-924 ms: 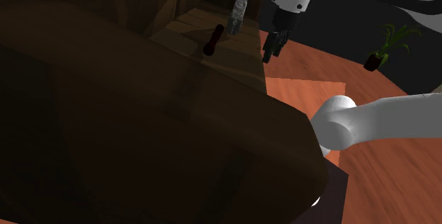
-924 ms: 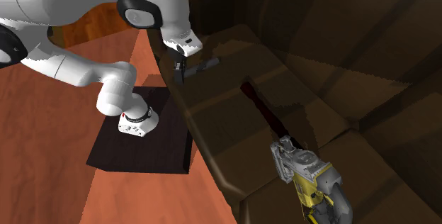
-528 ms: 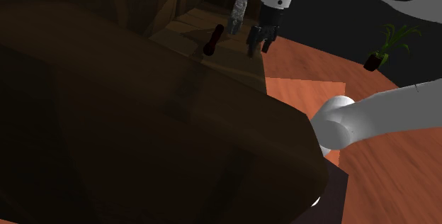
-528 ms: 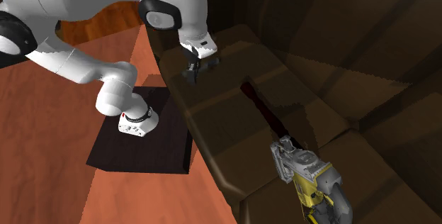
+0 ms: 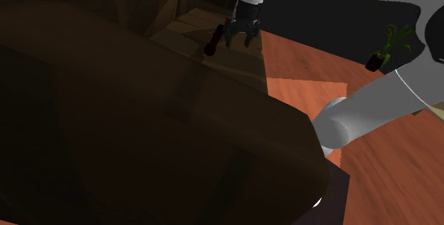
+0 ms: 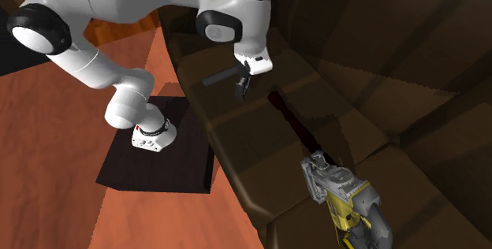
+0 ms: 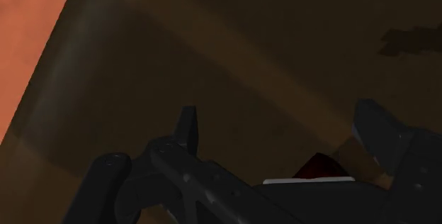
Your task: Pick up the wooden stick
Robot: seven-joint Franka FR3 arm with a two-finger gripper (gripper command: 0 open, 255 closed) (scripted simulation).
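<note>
Gripper (image 5: pixel 238 38) hangs wide open and holding nothing, just above the dark brown sofa seat, with the dark red stick (image 5: pixel 212 40) lying flat right beside it toward the shoulder view's left, and a yellow drill (image 6: pixel 347 200) near the stick's far end.
</note>
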